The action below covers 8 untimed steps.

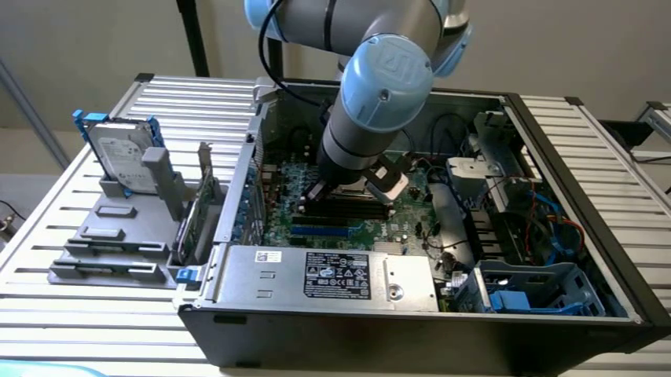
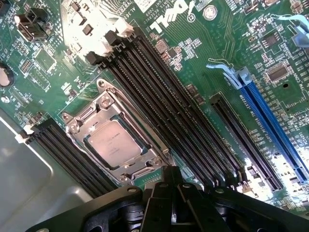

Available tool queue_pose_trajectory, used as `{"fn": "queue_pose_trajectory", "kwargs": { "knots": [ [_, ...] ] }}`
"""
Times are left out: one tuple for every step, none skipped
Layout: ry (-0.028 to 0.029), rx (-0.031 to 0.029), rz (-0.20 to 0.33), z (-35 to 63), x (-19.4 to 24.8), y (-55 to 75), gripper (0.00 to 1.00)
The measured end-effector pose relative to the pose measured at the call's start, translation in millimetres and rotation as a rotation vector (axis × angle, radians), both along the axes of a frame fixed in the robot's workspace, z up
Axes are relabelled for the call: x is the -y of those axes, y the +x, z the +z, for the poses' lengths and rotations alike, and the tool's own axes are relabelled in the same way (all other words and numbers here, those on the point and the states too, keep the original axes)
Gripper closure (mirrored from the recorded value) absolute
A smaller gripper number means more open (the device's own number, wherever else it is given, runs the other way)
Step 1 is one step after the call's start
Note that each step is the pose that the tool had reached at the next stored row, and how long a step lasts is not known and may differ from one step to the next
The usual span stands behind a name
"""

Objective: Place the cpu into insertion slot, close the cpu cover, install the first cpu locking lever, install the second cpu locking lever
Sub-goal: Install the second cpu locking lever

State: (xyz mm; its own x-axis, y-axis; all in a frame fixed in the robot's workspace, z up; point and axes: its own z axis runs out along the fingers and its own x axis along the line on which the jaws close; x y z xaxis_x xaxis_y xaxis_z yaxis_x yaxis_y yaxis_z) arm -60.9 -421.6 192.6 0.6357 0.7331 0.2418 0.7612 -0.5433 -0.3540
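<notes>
One robot arm [image 1: 367,110] reaches down into one open computer case [image 1: 587,259] that sits on a ribbed metal worktop [image 1: 63,236]. The hand [image 2: 176,193] is closed, with its two black fingers pressed together, and it holds nothing. It hangs just above the green circuit board [image 2: 217,43].

One cpu [image 2: 115,144] lies flat in the insertion slot [image 2: 91,145], shiny silver side up. The cpu cover [image 2: 77,126] is down around it, and the chip shows through its window. Long black memory slots [image 2: 159,106] run on both sides of the socket. One long blue slot [image 2: 275,130] lies farther off.

One hard drive [image 1: 124,161] stands outside the case, at the exterior view's left.
</notes>
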Motion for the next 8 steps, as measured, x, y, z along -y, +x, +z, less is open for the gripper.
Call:
{"fn": "queue_pose_trajectory", "kwargs": {
  "knots": [
    [-0.0005, 0.0004, 0.000, -0.5, -0.3, -0.3, 0.89],
    [-0.0010, 0.0009, 0.000, -1.0, -0.8, -0.6, 0.89],
    [-0.0014, 0.0014, 0.000, -1.5, -1.3, -0.8, 0.89],
    [-0.0018, 0.0018, 0.000, -2.0, -1.7, -1.1, 0.89],
    [-0.0022, 0.0023, 0.000, -2.5, -2.2, -1.4, 0.89],
    [-0.0027, 0.0027, 0.000, -3.0, -2.6, -1.6, 0.89],
    [-0.0034, 0.0030, 0.000, -3.5, -3.1, -1.9, 0.89],
    [-0.0043, 0.0032, 0.000, -3.9, -3.4, -2.2, 0.89]
  ]
}}
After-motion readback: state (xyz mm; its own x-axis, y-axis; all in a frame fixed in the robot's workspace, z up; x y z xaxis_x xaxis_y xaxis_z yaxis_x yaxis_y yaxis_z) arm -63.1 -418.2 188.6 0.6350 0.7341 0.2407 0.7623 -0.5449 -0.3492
